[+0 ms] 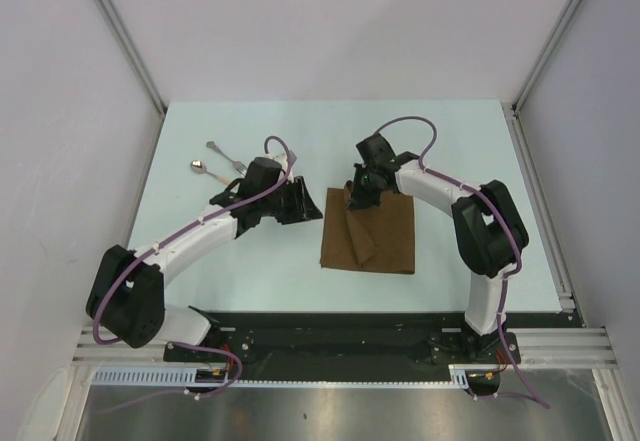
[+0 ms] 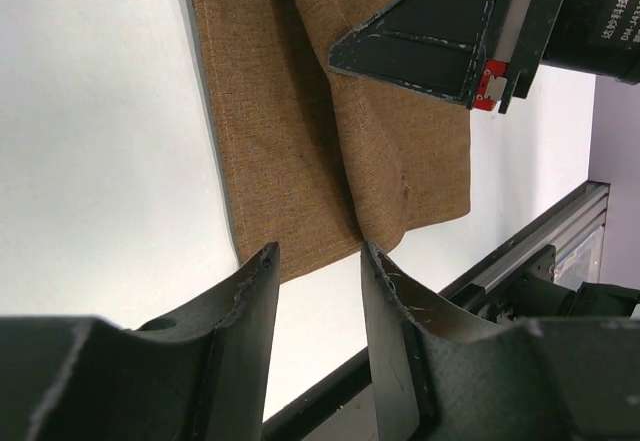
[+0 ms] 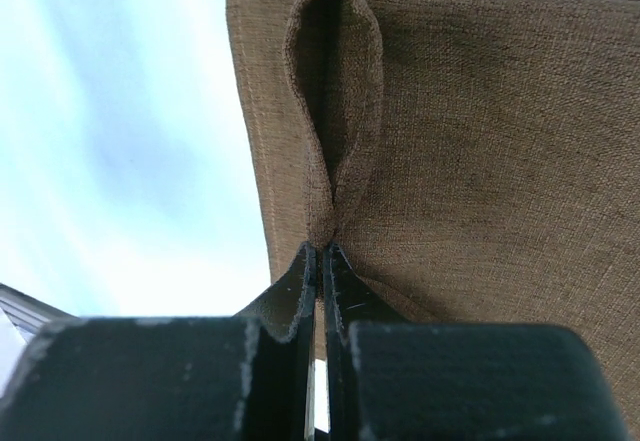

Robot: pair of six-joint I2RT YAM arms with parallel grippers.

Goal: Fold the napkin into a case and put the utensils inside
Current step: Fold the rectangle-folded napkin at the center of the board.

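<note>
Where overhead hides it, right hand (image 3: 320,253) pinches napkin (image 3: 480,161).

Fork (image 1: 228,156) and spoon (image 1: 200,167) lie left of the napkin (image 1: 385,231).

The brown napkin (image 1: 385,231) lay mostly flat, one fold looped up at its far-left edge; fork (image 1: 226,156) and spoon (image 1: 199,167) lay together, well left of it.

Pale mint tabletop (image 1: 450,141) w/ plain white wall panels (image 1: 330,21) on 3 sides, alu posts (image 1: 122,36) at back corners, alu rail (image 1: 560,346) + brushed steel sheet (image 1: 340,411) along near edge, even soft light throughout.
</note>
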